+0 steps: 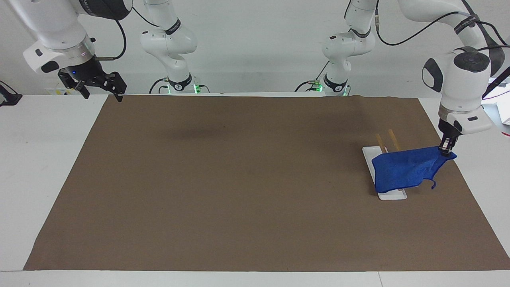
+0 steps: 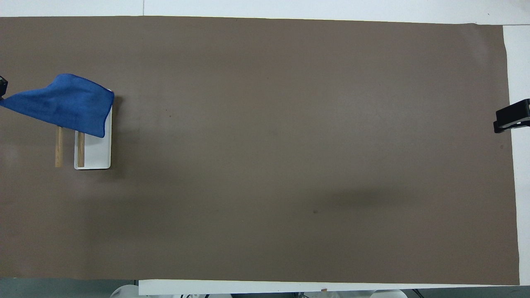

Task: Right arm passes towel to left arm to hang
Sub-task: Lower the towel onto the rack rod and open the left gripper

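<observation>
Towel draped over wooden rack, no readable writing.
Left claw clamps its corner; right claw spread apart, waiting over the worktop edge.

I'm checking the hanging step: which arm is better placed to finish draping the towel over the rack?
Left. The left gripper already pinches a corner of the towel, draped over the rack. The right gripper waits over the table's other end.

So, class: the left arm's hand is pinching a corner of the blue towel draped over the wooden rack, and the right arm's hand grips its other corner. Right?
Not quite. The left hand does pinch the blue towel over the wooden rack, but the facing view shows the right hand holding nothing, over the opposite table edge.
</observation>
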{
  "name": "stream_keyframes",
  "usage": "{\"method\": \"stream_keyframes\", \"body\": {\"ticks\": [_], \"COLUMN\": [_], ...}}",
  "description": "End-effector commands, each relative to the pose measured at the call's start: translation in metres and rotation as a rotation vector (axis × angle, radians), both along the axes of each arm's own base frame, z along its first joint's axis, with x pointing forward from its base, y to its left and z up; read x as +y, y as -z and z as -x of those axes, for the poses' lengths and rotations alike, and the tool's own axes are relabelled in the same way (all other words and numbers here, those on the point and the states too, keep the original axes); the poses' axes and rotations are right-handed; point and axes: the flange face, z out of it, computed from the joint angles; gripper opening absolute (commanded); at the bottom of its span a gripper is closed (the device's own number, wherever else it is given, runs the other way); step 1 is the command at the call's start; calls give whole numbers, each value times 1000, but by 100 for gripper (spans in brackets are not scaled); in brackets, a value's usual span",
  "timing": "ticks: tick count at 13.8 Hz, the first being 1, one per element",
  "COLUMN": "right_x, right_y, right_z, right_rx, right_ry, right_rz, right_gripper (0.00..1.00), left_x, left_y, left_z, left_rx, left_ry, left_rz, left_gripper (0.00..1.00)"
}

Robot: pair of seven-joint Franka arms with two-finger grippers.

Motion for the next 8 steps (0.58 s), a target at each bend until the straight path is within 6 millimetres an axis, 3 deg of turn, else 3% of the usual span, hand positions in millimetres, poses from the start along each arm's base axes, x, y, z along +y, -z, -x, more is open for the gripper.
{"method": "stream_keyframes", "body": {"ticks": [1, 3, 4, 5, 6, 8], "right_x": [-1, -2, -2, -2, -1, -2], "right_y": [2, 2, 2, 2, 2, 2], "right_z": [2, 2, 2, 2, 2, 2], "right_rx": [-9, -9, -9, -9, -9, -9], "right_ry": [-8, -6, -6, -6, -8, -6], "right_rz": [-11, -11, -11, -11, -11, -11], "right_gripper": [100, 100, 100, 100, 100, 100], "left_x": [15, 27, 29, 31, 32, 39], "left_y": [16, 42, 43, 43, 45, 48], "left_z": [21, 32, 34, 34, 35, 39], "left_rx": [-23, -45, -58, -58, -52, -39], "left_ry": [2, 3, 7, 7, 9, 13], "left_rz": [-7, 9, 10, 10, 10, 6], "left_gripper": [0, 0, 1, 10, 23, 79]}}
